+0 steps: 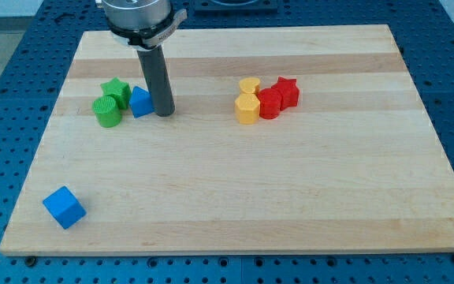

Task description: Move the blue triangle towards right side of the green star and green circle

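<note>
The blue triangle (139, 102) sits on the wooden board at the view's upper left. It touches the right side of the green star (117, 91), with the green circle (106, 111) just to its lower left. My tip (164, 113) stands right against the blue triangle's right side. The dark rod rises from there to the arm's head at the view's top.
A yellow heart (249, 85) and a yellow hexagon (247, 109) sit next to a red circle (269, 103) and a red star (288, 91) right of centre. A blue cube (64, 207) lies near the board's (235, 205) lower left corner.
</note>
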Robot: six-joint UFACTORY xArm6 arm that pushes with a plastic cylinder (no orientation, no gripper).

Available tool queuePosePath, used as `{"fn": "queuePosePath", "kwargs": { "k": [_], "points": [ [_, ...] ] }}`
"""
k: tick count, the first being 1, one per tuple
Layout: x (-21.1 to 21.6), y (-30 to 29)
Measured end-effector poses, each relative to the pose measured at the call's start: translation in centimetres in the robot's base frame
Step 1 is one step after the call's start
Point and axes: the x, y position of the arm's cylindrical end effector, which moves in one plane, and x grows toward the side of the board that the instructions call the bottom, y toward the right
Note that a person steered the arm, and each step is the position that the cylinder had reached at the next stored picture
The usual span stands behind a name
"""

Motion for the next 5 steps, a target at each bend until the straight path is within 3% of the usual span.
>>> {"fn": "queuePosePath", "kwargs": {
  "k": [4,5],
  "points": [
    [-0.1,-3.7],
    [3.2,-0.3]
  ]
}}
